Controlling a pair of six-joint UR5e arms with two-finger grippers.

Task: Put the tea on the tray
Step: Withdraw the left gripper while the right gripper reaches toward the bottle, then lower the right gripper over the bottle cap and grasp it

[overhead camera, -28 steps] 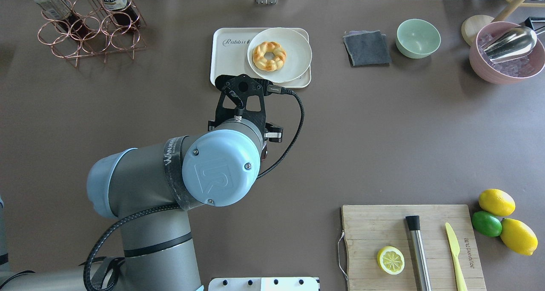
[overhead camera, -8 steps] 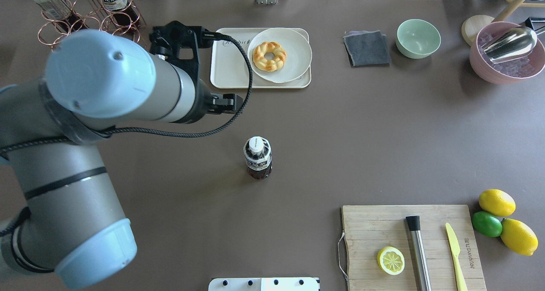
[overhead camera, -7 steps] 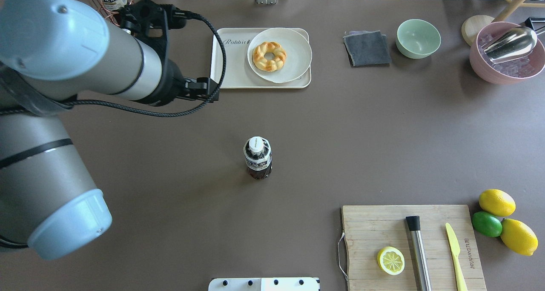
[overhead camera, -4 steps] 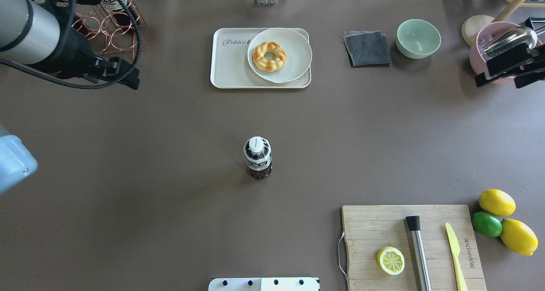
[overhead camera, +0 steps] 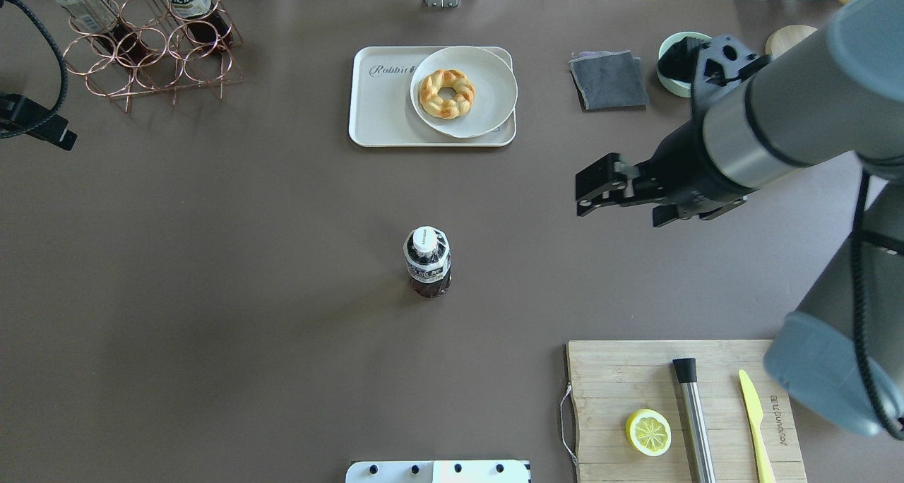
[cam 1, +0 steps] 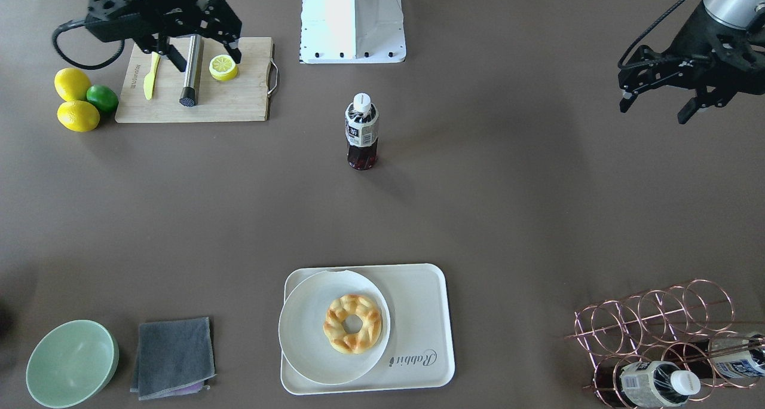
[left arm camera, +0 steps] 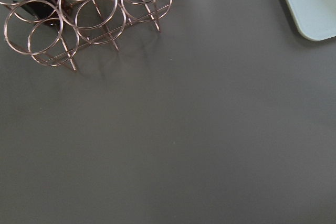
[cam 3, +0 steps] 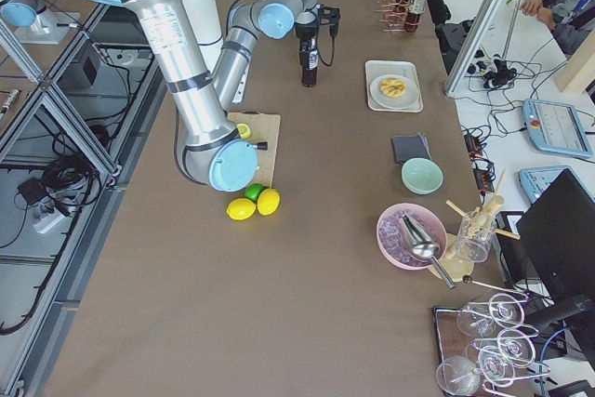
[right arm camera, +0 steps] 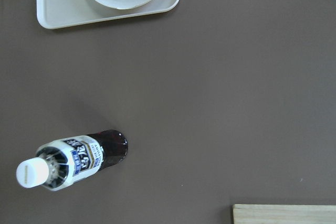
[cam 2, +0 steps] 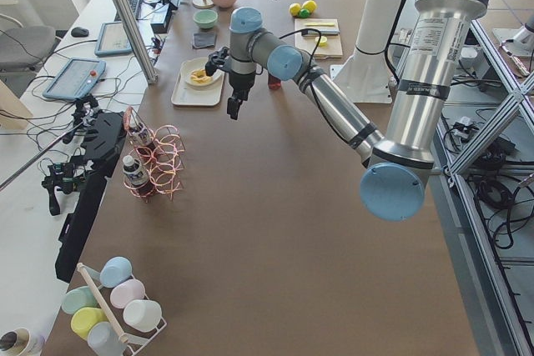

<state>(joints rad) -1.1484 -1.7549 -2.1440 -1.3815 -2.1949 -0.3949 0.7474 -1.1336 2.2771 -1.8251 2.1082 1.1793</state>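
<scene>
The tea bottle (overhead camera: 426, 260) stands upright alone at the table's middle, white cap up; it also shows in the front view (cam 1: 361, 131) and the right wrist view (right arm camera: 73, 161). The cream tray (overhead camera: 381, 109) lies at the far middle, with a round white plate (overhead camera: 487, 94) and a doughnut on its right part. My left gripper (cam 1: 654, 109) is open and empty, high over the table's left side. My right gripper (overhead camera: 620, 215) is open and empty, in the air to the right of the bottle and apart from it.
A copper wire rack (overhead camera: 148, 52) with two more tea bottles stands at the far left. A grey cloth (overhead camera: 609, 80) and green bowl (cam 1: 72, 361) are right of the tray. A cutting board (overhead camera: 635, 370) with lemon half, steel rod and knife lies near right.
My left arm has let go of the bottle and swung away to the left, leaving it standing at the table's middle. My right arm has come in from the right towards the middle.
</scene>
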